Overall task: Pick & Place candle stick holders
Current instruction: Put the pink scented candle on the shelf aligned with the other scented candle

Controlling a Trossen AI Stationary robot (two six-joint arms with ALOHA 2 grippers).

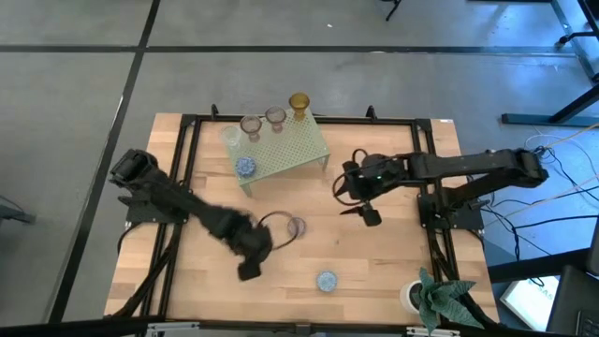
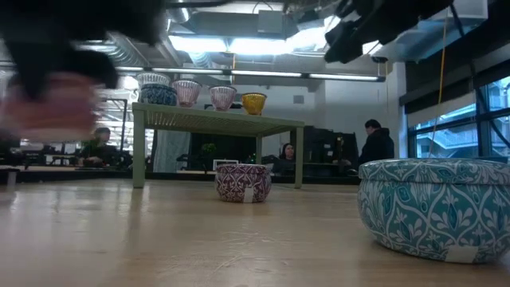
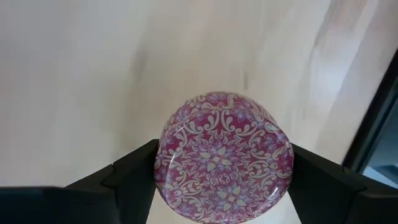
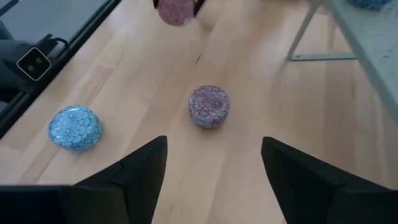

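Fingers (image 3: 134, 174) of the left gripper (image 3: 224, 180) are clamping a pink patterned holder (image 3: 222, 158) from both sides, raised above the table (image 1: 374, 262) near its middle. Right gripper (image 4: 214, 165) is hanging with jaws apart, empty, to the right of a mauve holder (image 4: 209, 106), with a blue holder (image 4: 75, 127) lying nearer the table's edge.

Left hand (image 2: 48, 88) smeared by blur; pink holder (image 4: 176, 10) cut off.
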